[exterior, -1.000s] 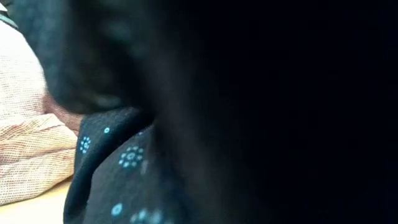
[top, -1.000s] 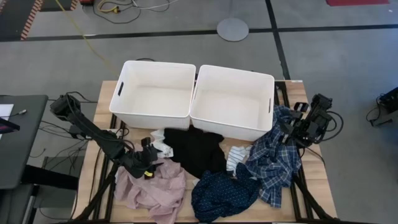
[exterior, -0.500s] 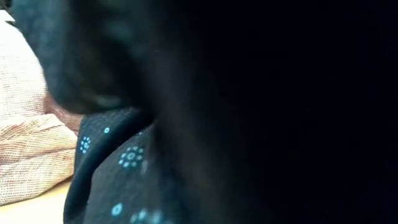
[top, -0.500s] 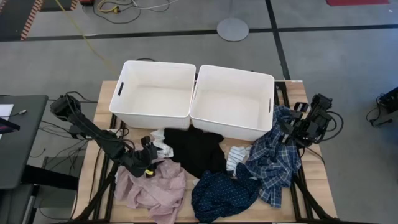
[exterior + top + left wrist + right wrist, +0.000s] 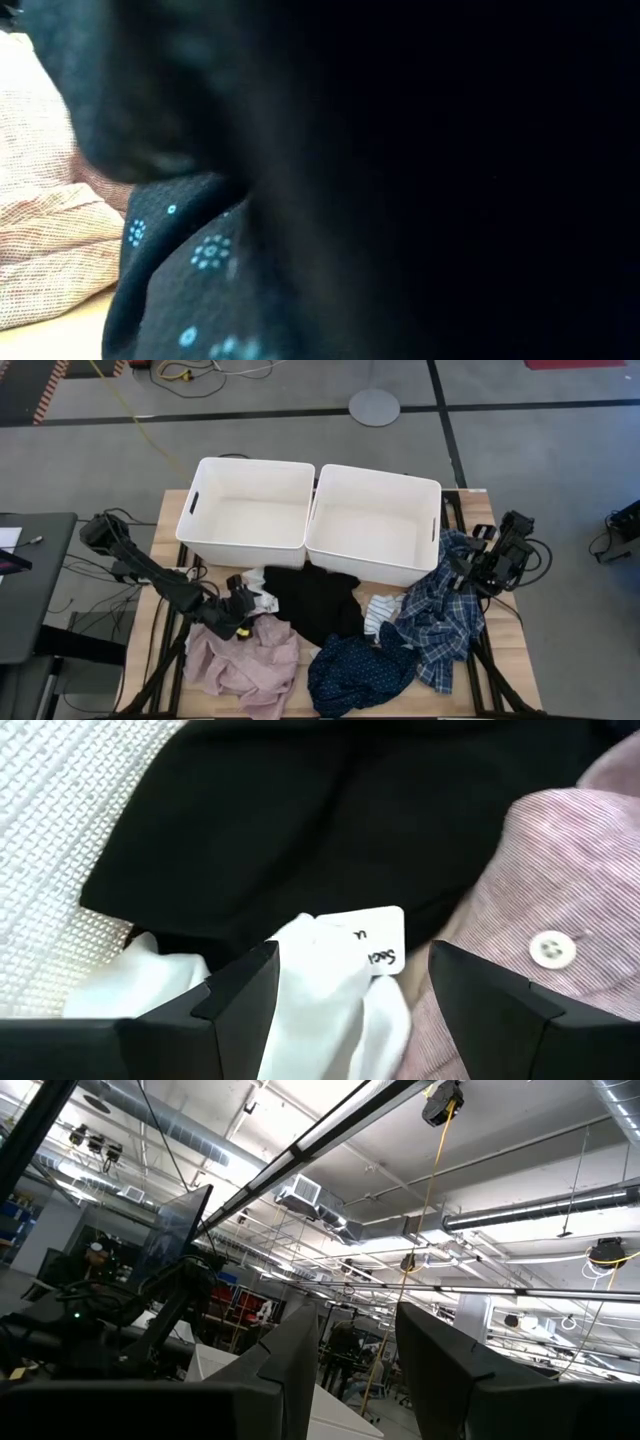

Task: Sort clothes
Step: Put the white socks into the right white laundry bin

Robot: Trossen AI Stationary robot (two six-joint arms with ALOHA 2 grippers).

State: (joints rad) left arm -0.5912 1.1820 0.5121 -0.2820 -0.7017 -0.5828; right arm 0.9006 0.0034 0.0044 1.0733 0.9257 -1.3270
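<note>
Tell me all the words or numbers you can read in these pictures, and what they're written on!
"Sea": handwritten on the small white tag lying on the white garment between the left gripper fingers; the word is cut off at the tag's edge.
A second handwritten mark above it on the same tag: too little shows to read.
Nothing else readable: the two white bins and the other clothes carry no legible text.

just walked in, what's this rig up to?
Sorting clothes, early on: both white bins look empty. The left gripper is down at the pile, open, its fingers either side of a white sock with a tag, between the black garment and the dusty-pink one. The right gripper waits, open, at the table's right edge by the plaid shirt.
</note>
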